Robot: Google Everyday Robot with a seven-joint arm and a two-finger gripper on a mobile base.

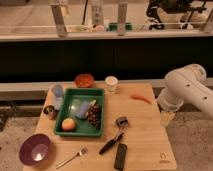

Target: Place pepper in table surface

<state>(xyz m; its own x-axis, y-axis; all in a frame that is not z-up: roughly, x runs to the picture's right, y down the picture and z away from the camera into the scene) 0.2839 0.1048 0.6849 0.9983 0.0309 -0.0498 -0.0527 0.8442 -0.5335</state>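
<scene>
The pepper (140,98) is a small slender orange-red piece lying flat on the table surface (142,135), near its far right edge. The table surface is a light wooden square top with a small dark logo (163,157) at its near right corner. My white arm (187,90) comes in from the right. My gripper (167,118) hangs below the arm, just off the table's right edge, to the right of and nearer than the pepper. It is apart from the pepper and nothing shows in it.
A green tray (64,131) at centre left holds a round orange fruit (68,123), dark grapes (94,114) and a blue item (82,107). Around it are an orange-red bowl (84,80), a white cup (111,82), a purple bowl (35,148), a fork (72,156), a black-handled utensil (114,137) and a black remote (120,156).
</scene>
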